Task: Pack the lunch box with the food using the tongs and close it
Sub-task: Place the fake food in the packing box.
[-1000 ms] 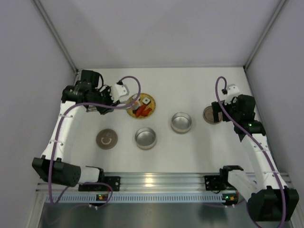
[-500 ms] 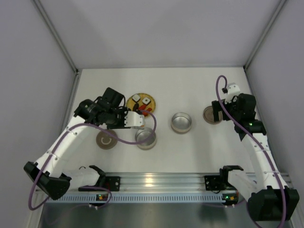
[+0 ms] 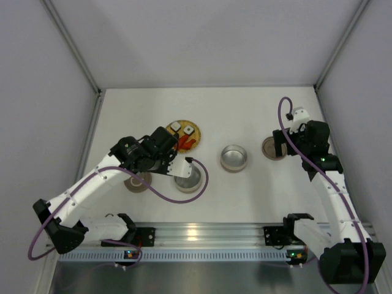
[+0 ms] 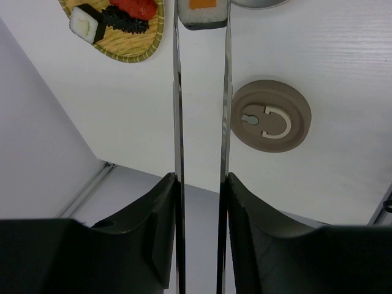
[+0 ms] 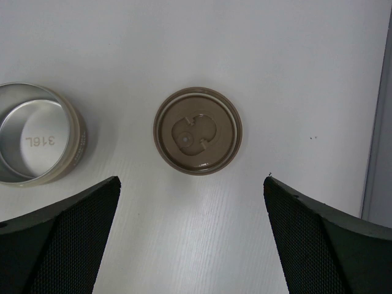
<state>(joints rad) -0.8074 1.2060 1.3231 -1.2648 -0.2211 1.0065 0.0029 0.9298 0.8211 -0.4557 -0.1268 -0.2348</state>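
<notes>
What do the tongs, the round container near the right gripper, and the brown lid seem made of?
The tongs: polished metal, mirror-like glints along thin arms; round container: probably brushed stainless steel, 316L stamped inside; brown lid: likely matte plastic, moulded ridges, soft sheen.

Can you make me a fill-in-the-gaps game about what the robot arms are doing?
The left gripper squeezes the tongs, which pinch a sushi roll with an ___ centre.
The other food lies on a round, woven ___ plate.
The right gripper hangs ___ above the brown lid.
Missing words: orange, yellow, open.
</notes>
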